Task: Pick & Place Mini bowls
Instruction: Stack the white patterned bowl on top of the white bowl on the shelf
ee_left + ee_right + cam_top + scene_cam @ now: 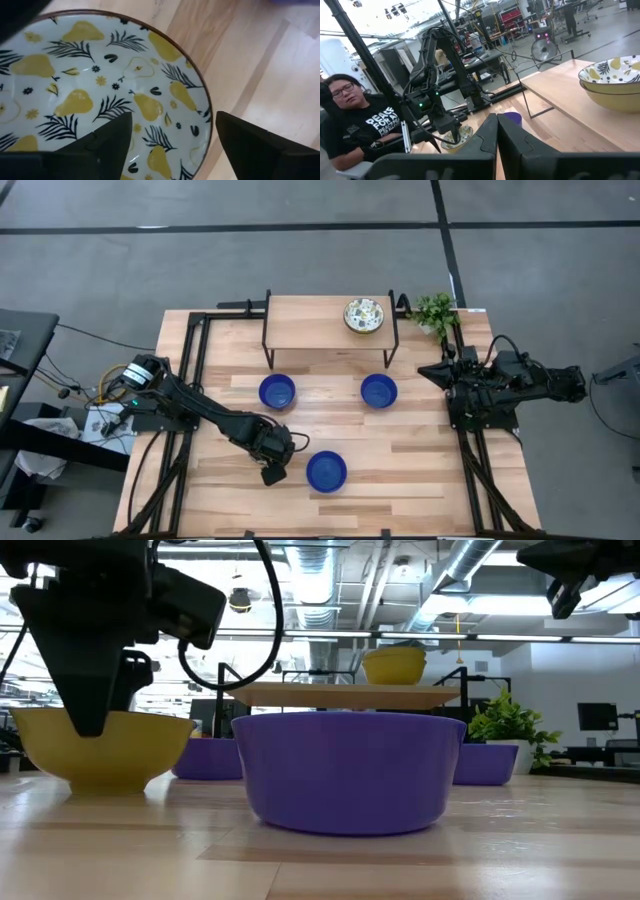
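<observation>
Left wrist view: my left gripper (170, 145) straddled the pear-patterned bowl's (100, 90) rim, fingers apart; my right gripper (432, 372), shut, waited beside the raised shelf (310, 320).

The left gripper (272, 470) hides the patterned bowl (100, 95) from above.

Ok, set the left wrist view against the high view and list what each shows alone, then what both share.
Left wrist only: the pear-patterned bowl's inside, with the left gripper's dark fingers astride its rim.

High only: two of the three blue bowls, a patterned stack on the shelf, a plant, and the right gripper waiting at the table's right.

Both: the left gripper, one blue bowl's edge and the wooden table.
</observation>
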